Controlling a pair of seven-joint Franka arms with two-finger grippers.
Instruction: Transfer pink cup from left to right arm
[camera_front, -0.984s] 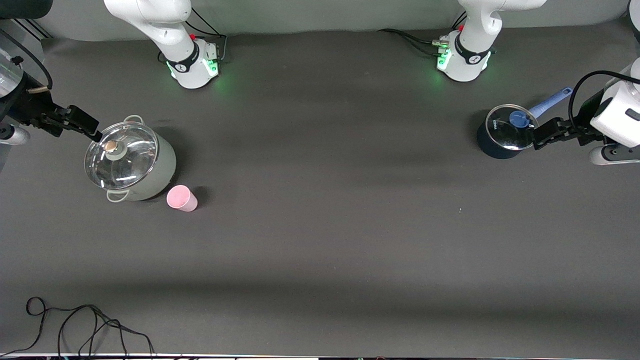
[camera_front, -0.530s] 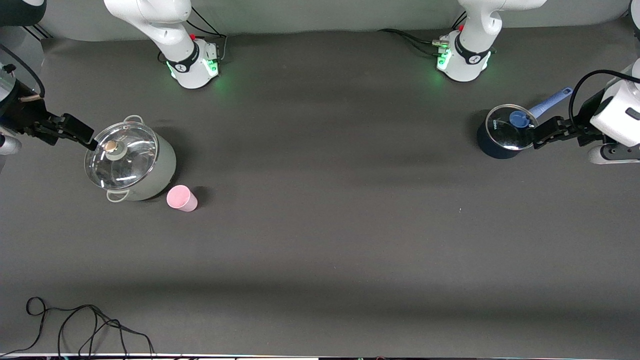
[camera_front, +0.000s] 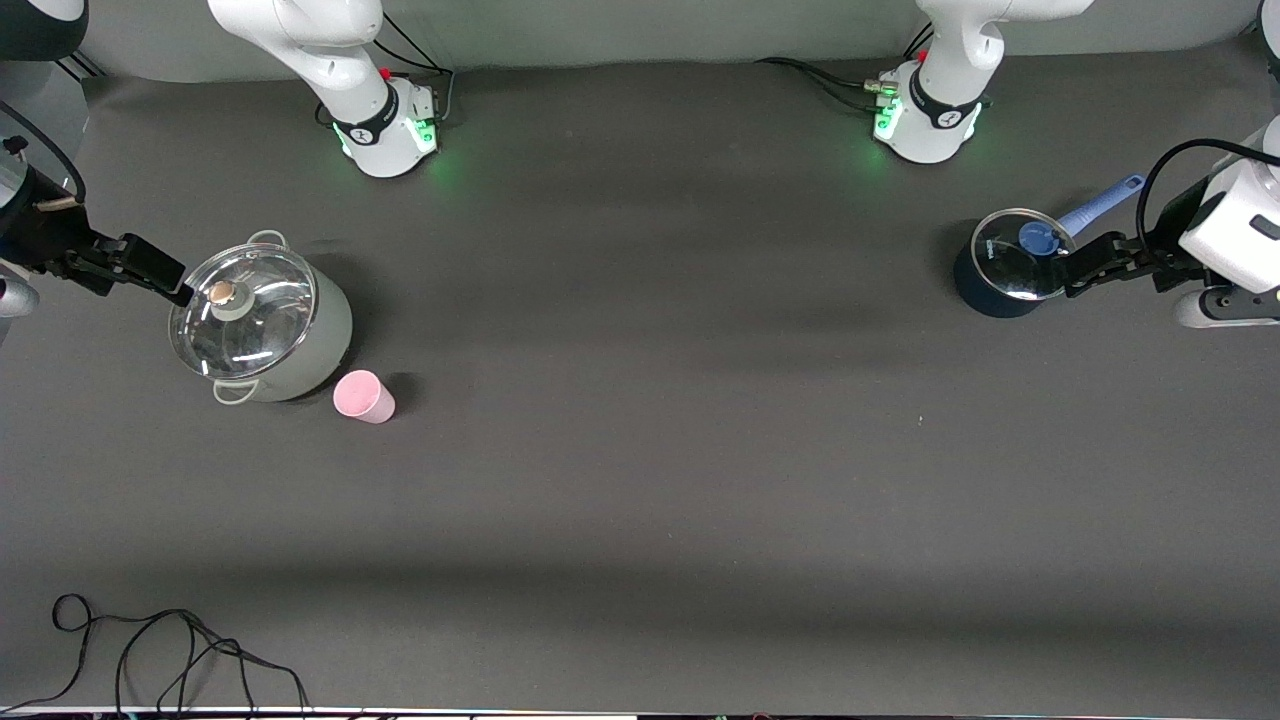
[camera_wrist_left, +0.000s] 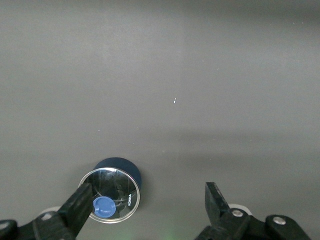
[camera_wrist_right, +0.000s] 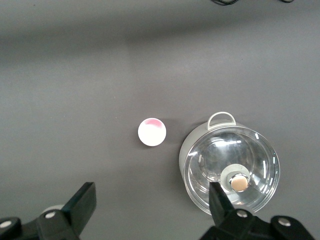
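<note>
The pink cup (camera_front: 363, 396) stands upright on the table at the right arm's end, beside a grey pot and nearer to the front camera than it. It also shows in the right wrist view (camera_wrist_right: 152, 132), open end up. My right gripper (camera_front: 168, 280) is open and empty, up in the air by the pot's rim and apart from the cup; the right wrist view shows its jaws (camera_wrist_right: 151, 200) wide apart. My left gripper (camera_front: 1080, 270) is open and empty at the left arm's end, over the edge of a dark blue pot, and shows in the left wrist view (camera_wrist_left: 147, 198).
The grey pot (camera_front: 300, 350) with a glass lid (camera_wrist_right: 231, 170) stands next to the cup. The dark blue pot (camera_front: 985, 295) with a glass lid, blue knob and blue handle (camera_front: 1100, 207) also shows in the left wrist view (camera_wrist_left: 127, 170). A black cable (camera_front: 150, 650) lies near the front edge.
My right gripper has moved a little toward the front camera. The cup, the pots and the left arm have not moved.
</note>
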